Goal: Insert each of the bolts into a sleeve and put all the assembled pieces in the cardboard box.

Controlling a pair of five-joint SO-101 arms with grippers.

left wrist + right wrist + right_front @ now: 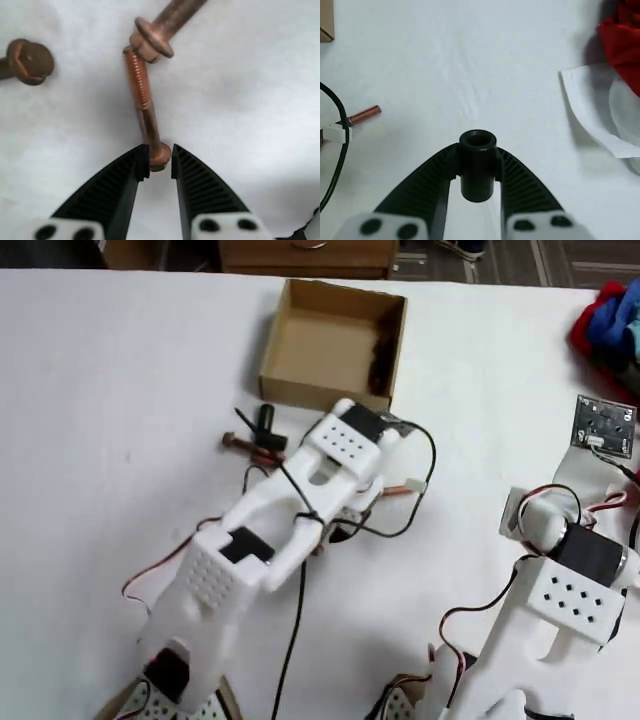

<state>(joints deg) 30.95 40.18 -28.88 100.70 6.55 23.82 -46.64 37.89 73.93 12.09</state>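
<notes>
My left gripper is shut on the head of a copper bolt that lies on the white table. Its threaded end touches the flange of a second bolt, and a third bolt's head lies off to one side. My right gripper is shut on a black sleeve whose open bore faces the camera. From above, the left arm stretches toward the cardboard box. Dark pieces lie inside the box. Another black sleeve and bolts rest just in front of it.
A red and blue cloth lies at the table's far right, with a circuit board and white paper near the right arm. A black cable loops off the left wrist. A bolt's threaded tip shows beside it.
</notes>
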